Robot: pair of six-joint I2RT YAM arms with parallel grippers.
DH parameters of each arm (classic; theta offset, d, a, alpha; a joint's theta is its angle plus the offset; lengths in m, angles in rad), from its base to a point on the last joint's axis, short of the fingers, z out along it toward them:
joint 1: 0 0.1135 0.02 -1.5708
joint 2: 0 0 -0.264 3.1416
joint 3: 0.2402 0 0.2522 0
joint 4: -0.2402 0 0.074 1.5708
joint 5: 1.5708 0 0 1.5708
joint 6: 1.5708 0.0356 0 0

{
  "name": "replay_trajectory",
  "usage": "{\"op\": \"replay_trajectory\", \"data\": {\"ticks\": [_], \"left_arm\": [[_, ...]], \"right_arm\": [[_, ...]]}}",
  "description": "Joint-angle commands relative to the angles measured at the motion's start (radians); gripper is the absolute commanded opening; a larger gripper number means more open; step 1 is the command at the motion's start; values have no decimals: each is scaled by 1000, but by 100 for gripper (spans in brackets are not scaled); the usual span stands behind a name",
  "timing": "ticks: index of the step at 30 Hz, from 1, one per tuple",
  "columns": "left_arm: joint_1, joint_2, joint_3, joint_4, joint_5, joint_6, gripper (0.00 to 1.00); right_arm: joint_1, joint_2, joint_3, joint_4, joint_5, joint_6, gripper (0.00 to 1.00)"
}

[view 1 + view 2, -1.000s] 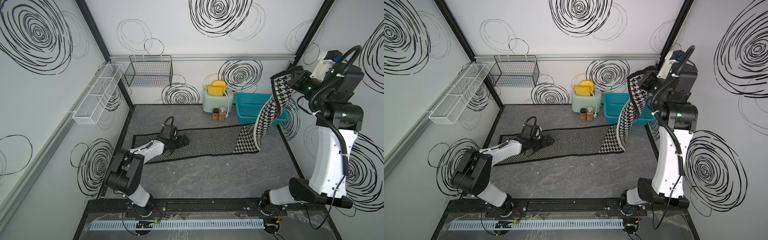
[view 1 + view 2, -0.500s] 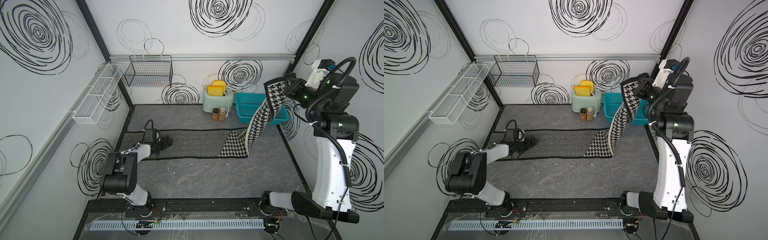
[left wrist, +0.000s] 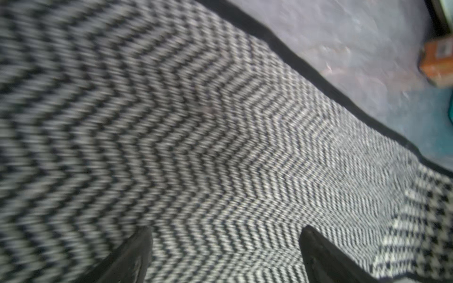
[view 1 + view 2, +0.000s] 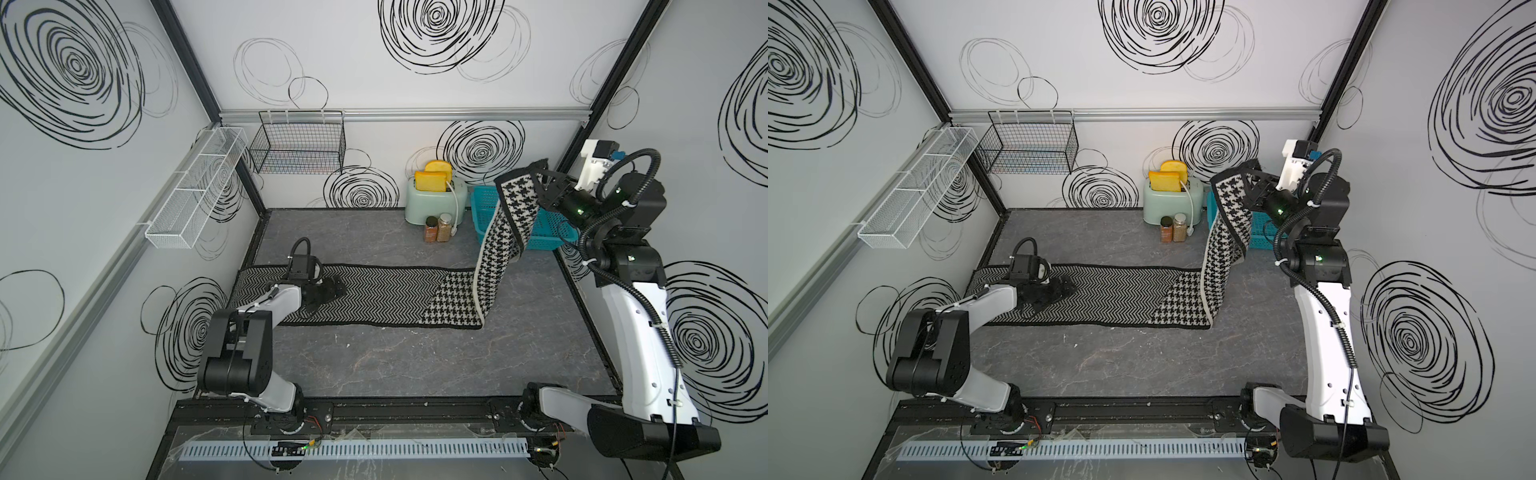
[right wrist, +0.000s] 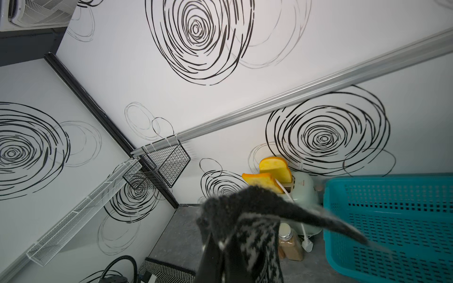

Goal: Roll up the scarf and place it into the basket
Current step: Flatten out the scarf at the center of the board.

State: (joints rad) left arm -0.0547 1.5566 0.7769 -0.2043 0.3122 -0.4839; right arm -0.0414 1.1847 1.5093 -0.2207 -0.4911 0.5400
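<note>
scarf [image 4: 374,297]: flat on table [image 4: 415,365], one end raised before basket [image 4: 482,216] | right gripper [image 4: 542,185]: clamped on raised end | left gripper [image 4: 332,291]: jaws wide, empty, low over scarf | handling: likely soft, limp, light; grip at hem

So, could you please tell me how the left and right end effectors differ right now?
The left end effector is open and low over the flat herringbone stretch of the long knitted black-and-white scarf. The right end effector is shut on its houndstooth end and raised high. Both are at the same scarf.
</note>
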Motion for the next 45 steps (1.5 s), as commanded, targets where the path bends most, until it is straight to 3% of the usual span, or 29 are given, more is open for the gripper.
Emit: {"op": "replay_trajectory", "data": {"ticks": [1, 5, 9, 15, 20, 23, 28, 32, 36, 40, 45], "left_arm": [[-75, 58, 15, 38, 15, -50, 98], [-178, 153, 13, 115, 42, -102, 98], [-307, 227, 49, 129, 63, -119, 98], [-408, 248, 66, 139, 78, -161, 98], [-315, 95, 62, 73, 105, -127, 98], [-249, -22, 137, 70, 215, -43, 98], [-242, -164, 253, 231, 411, 87, 98], [-209, -199, 287, 455, 573, -17, 98], [-183, -209, 336, 624, 690, -121, 98], [-179, -205, 401, 618, 753, -80, 98], [-145, -207, 466, 609, 859, -27, 98]], "right_arm": [[2, -24, -2, 159, -43, 43, 0], [0, 14, 74, 152, -118, 33, 0], [1, 41, 56, 213, -257, 110, 0], [0, 59, 38, 234, -356, 155, 0], [-11, 64, 49, 211, -392, 166, 0], [-21, 83, 56, 219, -458, 216, 0], [-24, 115, 83, 239, -611, 347, 0], [44, 116, 68, 294, -716, 428, 0], [124, 95, 66, 212, -740, 305, 0], [210, 106, 125, -7, -744, 137, 0], [244, 55, 72, -129, -721, 54, 0]]}}
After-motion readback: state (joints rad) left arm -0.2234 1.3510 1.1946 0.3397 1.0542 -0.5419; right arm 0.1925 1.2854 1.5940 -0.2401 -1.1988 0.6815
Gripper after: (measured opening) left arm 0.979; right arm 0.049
